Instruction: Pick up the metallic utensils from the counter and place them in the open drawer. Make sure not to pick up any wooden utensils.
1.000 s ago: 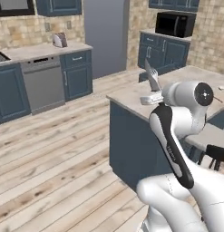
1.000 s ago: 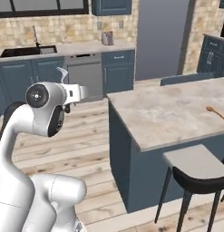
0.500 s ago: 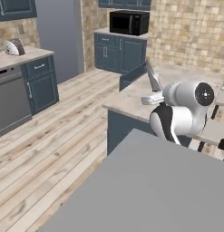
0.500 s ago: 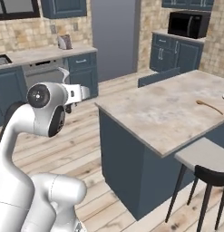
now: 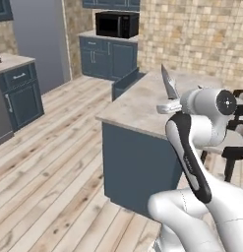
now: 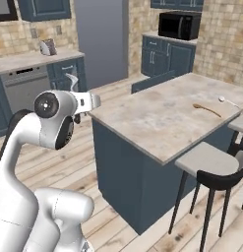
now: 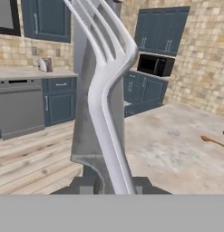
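My gripper [image 7: 113,186] is shut on two metal utensils that stand upright from it: a broad grey knife blade [image 7: 86,122] and a silvery fork [image 7: 106,95] with curved tines in front of it. The knife [image 5: 168,82] points up above the gripper [image 5: 165,107], to the right of the near corner of the counter [image 5: 137,106]. From the other side the gripper [image 6: 91,101] hangs just off the counter's [image 6: 157,115] left corner. An orange-brown wooden spoon [image 6: 206,109] and a thin silvery spoon [image 6: 228,101] lie at the far right of the top. The open drawer [image 6: 152,81] juts from the island's far side.
Dark stools [image 6: 211,170] stand along the island's right side. Blue cabinets with a microwave [image 6: 178,25] line the back wall, a dishwasher [image 6: 23,86] and toaster [image 6: 46,47] the left wall. Bare wooden floor [image 5: 49,162] lies left of the island.
The whole scene has shifted as the base drove: the island now sits closer and more central. The arm keeps its pose, still shut on the utensils.
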### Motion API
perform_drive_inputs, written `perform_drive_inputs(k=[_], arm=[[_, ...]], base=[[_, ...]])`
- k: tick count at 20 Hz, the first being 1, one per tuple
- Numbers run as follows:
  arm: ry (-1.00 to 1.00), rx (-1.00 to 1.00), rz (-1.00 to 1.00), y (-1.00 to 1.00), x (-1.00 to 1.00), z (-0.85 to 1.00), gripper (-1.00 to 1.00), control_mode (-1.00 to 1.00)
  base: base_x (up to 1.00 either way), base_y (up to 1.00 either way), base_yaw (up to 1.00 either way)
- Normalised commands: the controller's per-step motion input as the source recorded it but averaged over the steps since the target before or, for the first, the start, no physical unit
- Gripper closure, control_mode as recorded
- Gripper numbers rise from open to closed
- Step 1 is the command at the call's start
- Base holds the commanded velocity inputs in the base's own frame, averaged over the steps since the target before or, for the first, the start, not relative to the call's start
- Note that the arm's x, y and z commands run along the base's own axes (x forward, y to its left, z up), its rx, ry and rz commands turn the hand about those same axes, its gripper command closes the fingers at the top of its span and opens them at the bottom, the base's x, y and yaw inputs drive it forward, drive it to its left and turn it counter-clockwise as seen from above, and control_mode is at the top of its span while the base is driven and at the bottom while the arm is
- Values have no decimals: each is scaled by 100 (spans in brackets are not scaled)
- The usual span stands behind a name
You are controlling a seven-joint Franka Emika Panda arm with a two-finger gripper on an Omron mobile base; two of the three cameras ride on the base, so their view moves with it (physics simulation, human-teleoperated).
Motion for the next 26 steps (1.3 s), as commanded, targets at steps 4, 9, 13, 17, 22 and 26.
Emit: perform_drive_inputs(k=[4, 9, 13, 17, 22, 26], arm=[[0, 0, 0, 0, 0, 0, 100, 100], [0, 0, 0, 0, 0, 0, 100, 100], [0, 0, 0, 0, 0, 0, 100, 100], [0, 0, 0, 0, 0, 0, 100, 100], [0, 0, 0, 0, 0, 0, 100, 100], [0, 0, 0, 0, 0, 0, 100, 100]], base=[[95, 6, -7], [74, -90, 14], [19, 75, -5], [23, 100, -19], [74, 100, -27], [73, 100, -27]])
